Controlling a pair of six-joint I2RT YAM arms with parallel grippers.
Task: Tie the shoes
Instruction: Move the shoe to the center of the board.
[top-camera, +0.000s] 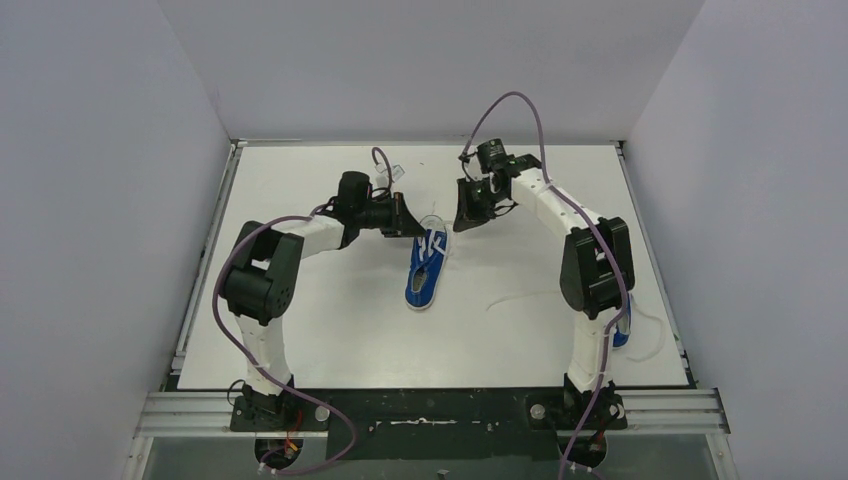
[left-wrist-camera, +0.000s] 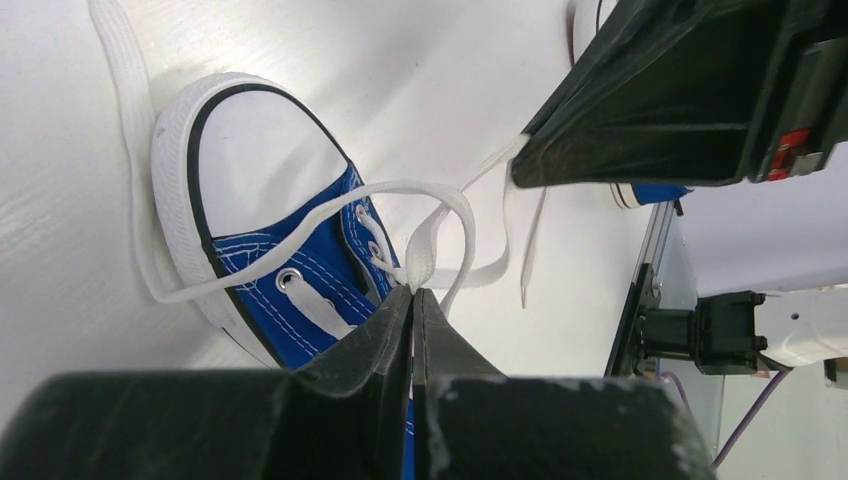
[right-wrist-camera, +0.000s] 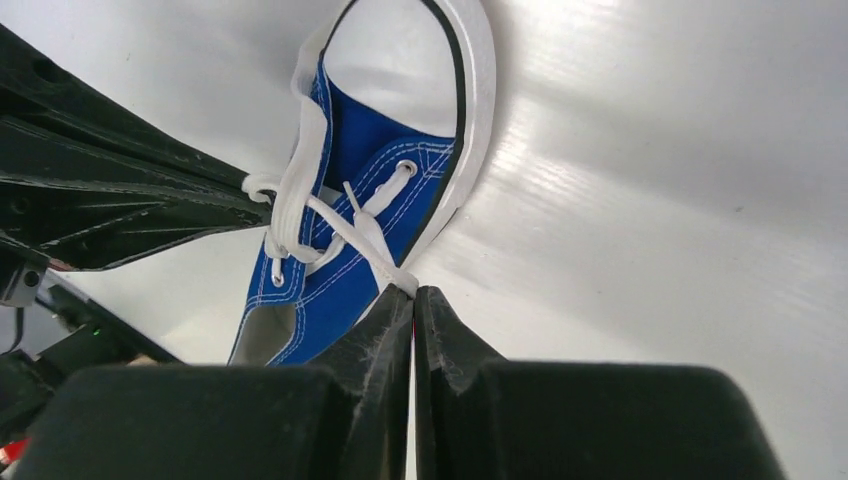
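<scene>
White lace (left-wrist-camera: 400, 187) looks limp and slippery; left gripper (left-wrist-camera: 413, 292) and right gripper (right-wrist-camera: 413, 290) each pinch a strand over the blue shoe (top-camera: 427, 268), mid-table (top-camera: 320, 330). Best gripped near the shoe.

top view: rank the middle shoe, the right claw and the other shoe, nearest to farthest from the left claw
1. middle shoe, right beside the left claw, its lace pinched
2. right claw, just across that shoe
3. other shoe, far right, partly behind the right arm

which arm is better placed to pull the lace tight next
Probably right: the right tool is shut on a straight lace from the shoe; the left tool pinches a curved, slack loop.
</scene>
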